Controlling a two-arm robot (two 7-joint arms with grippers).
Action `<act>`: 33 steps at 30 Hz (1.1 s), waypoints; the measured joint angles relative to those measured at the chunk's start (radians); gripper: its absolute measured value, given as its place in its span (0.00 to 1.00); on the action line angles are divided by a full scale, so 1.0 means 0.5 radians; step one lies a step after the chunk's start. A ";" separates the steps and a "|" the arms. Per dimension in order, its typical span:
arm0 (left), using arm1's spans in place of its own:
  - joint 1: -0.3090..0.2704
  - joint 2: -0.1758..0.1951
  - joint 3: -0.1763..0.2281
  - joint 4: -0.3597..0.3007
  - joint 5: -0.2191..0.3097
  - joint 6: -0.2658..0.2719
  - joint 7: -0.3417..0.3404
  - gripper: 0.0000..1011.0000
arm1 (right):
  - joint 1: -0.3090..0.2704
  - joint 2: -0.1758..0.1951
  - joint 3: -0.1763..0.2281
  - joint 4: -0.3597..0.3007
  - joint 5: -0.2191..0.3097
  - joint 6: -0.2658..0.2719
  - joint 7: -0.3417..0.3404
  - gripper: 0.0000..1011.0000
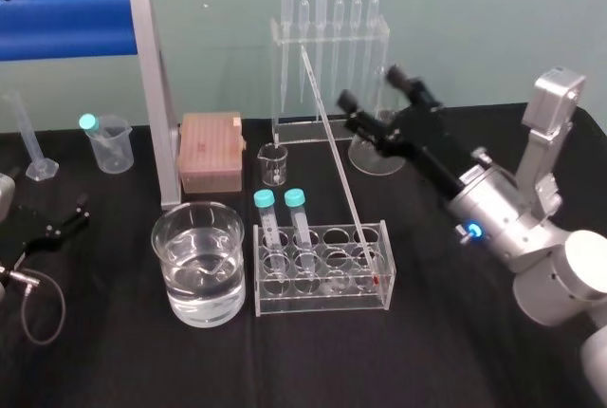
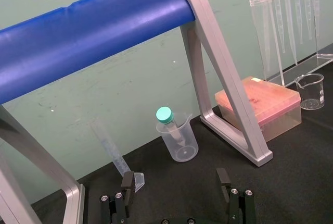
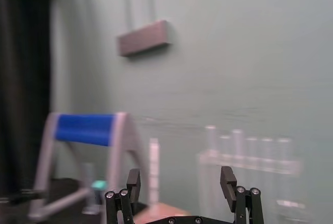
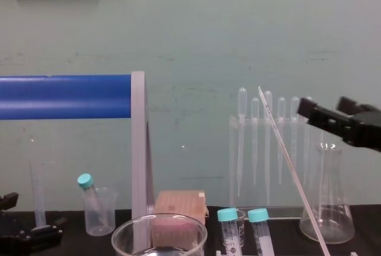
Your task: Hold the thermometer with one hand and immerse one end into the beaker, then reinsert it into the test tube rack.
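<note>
Your thermometer [image 1: 340, 161] stands in the test tube rack [image 1: 322, 302], red tip down at the right end, shaft leaning up and back toward 11 o'clock. The beaker [image 1: 201, 206] sits just beside the rack at its 9 o'clock. The left gripper [image 2: 176, 181] is parked way off left, fingers apart. Farther back, your right gripper [image 1: 372, 87] hovers spread and empty, with the shaft at its 9 o'clock, so it's the nearer arm.

Lower parts of the beaker [image 4: 128, 226] and the thermometer [image 4: 293, 171] beyond the chest view's bottom edge.
</note>
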 joint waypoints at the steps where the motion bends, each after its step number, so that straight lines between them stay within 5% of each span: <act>1: 0.000 0.000 0.000 0.000 0.000 0.000 0.000 1.00 | -0.019 0.004 0.014 -0.030 -0.044 0.013 -0.067 0.99; 5: 0.000 0.000 0.000 0.000 0.000 0.000 0.000 1.00 | -0.114 0.031 0.085 -0.190 -0.286 0.160 -0.415 0.99; 12: 0.000 0.000 0.000 0.000 0.000 0.000 0.000 1.00 | -0.209 0.020 0.172 -0.260 -0.423 0.317 -0.650 0.99; 33: 0.000 0.000 0.000 0.000 0.000 0.000 0.000 1.00 | -0.224 -0.098 0.235 -0.058 -0.421 0.423 -0.596 0.99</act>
